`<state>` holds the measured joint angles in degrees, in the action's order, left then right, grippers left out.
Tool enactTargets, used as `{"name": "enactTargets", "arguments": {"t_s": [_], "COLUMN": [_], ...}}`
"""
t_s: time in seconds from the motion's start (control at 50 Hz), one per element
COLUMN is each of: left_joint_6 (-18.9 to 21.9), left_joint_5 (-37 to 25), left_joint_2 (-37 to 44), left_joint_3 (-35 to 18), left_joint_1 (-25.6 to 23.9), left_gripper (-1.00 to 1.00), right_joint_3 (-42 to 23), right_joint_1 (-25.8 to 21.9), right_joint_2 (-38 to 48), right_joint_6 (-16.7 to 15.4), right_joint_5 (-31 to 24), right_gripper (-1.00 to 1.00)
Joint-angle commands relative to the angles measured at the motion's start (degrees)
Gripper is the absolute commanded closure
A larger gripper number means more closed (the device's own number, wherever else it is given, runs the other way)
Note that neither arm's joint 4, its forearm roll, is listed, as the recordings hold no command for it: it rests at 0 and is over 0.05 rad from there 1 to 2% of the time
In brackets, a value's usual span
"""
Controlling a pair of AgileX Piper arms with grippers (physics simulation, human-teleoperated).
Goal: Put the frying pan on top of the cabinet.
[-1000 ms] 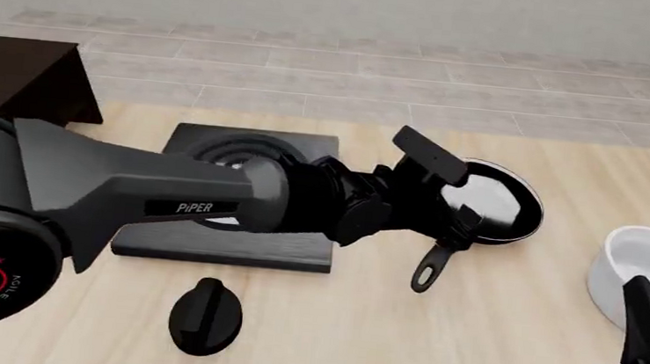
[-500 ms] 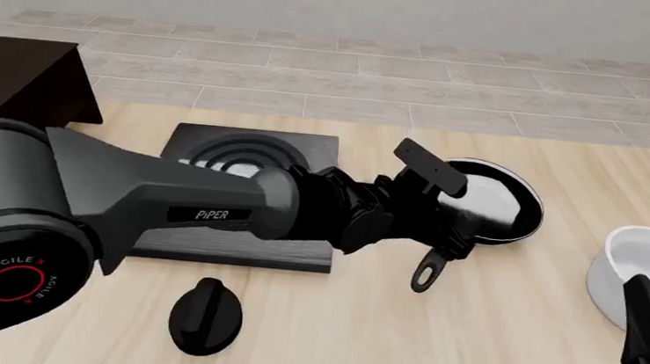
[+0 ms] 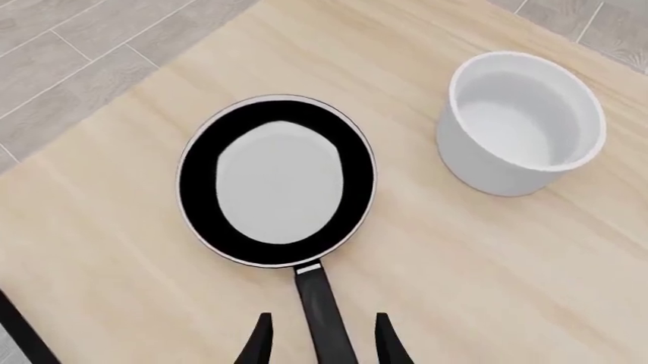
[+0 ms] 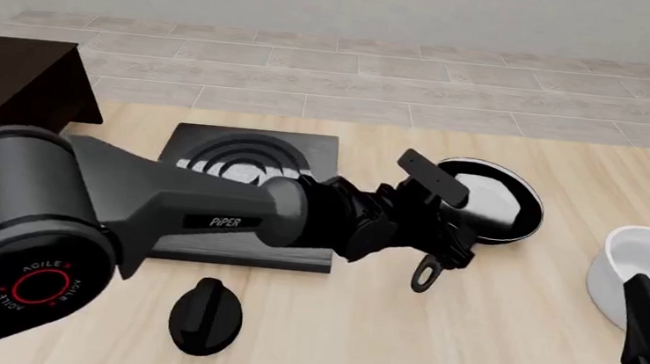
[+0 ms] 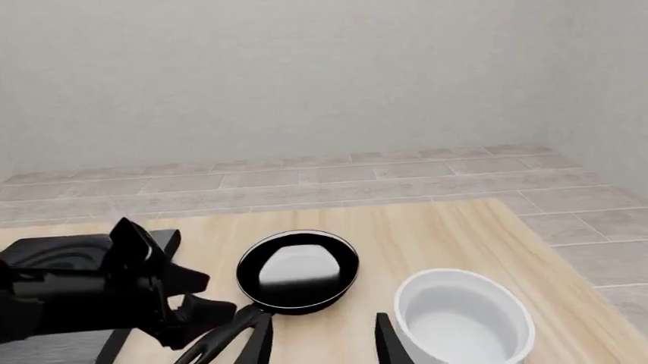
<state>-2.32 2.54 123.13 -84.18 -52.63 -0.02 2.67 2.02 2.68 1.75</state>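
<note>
Frying pan [image 4: 490,207]: flat on the bench [image 4: 405,348], right of the stove plate [image 4: 242,194], handle toward the near side between the left gripper's [image 3: 321,347] open jaws, not yet pinched. White bowl [image 4: 644,273] at far right; black knob [image 4: 207,313] near; cabinet [image 4: 25,85] far left. Right gripper [image 5: 322,343]: jaws open, empty.

Three views, one tabletop
Front camera looks down from behind; both wrist cameras share the frying pan [image 3: 276,182] and white bowl [image 5: 462,317].

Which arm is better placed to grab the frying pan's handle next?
Left. The left hand is open, its fingers on either side of the frying pan handle. The right hand hangs back near the white bowl, off the pan.
</note>
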Motion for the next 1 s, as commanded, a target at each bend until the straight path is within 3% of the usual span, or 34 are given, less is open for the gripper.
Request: {"name": "enactTargets", "arguments": {"t_s": [0.02, 1.0], "left_joint_6": [-0.26, -1.26], "left_joint_5": [-0.06, 0.08], "left_joint_2": [0.75, 5.15], "left_joint_3": [-0.49, -2.32], "left_joint_1": [-0.35, -0.64], "left_gripper": [-1.00, -1.00], "right_joint_3": [0.00, 0.00], "right_joint_1": [0.06, 0.13], "right_joint_2": [-0.37, 0.73], "right_joint_6": [0.10, 0.91], "right_joint_5": [-0.36, 0.56], "right_gripper": [-1.00, -1.00]}}
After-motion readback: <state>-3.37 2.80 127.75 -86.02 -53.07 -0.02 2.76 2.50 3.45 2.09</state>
